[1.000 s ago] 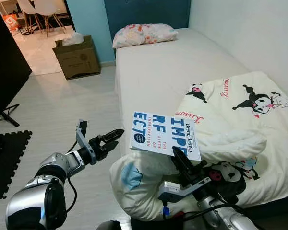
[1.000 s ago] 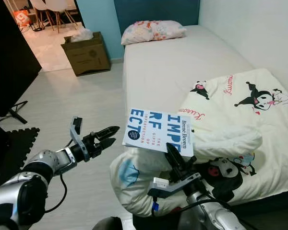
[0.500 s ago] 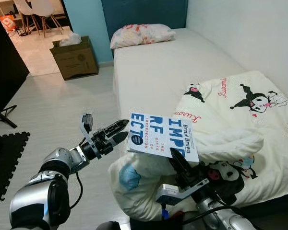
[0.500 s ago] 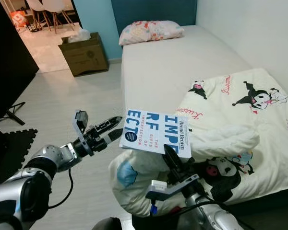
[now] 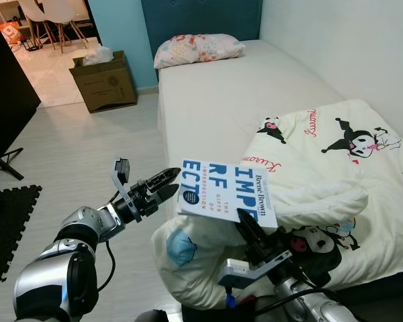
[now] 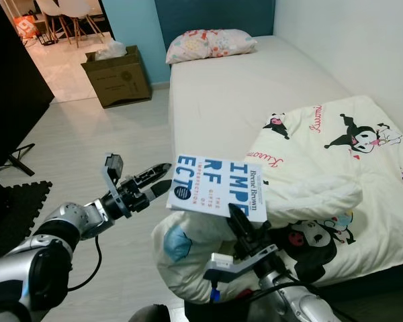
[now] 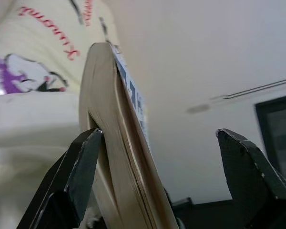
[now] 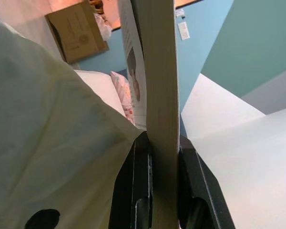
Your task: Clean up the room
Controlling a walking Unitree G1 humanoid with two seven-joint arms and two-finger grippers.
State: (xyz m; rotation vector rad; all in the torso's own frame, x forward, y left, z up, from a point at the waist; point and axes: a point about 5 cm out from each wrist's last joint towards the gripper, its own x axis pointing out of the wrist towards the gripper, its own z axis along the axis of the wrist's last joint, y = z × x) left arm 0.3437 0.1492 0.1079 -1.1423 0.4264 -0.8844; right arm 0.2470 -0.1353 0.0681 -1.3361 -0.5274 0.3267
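A robot stands at the foot of a bed [image 5: 228,87], both arms raised, the right over a crumpled cartoon-print duvet [image 5: 336,194], the left over the floor beside the bed. Its right gripper [image 5: 245,221] pinches the near edge of a blue-and-white book [image 5: 225,191], held at a tilt above the duvet, long axis running across the robot. The left gripper [image 5: 166,184], fingers spread apart, points at the book's left short edge, which sits between its fingers. A second ago that gripper hung clear of the book, out over the floor; it has since closed in.
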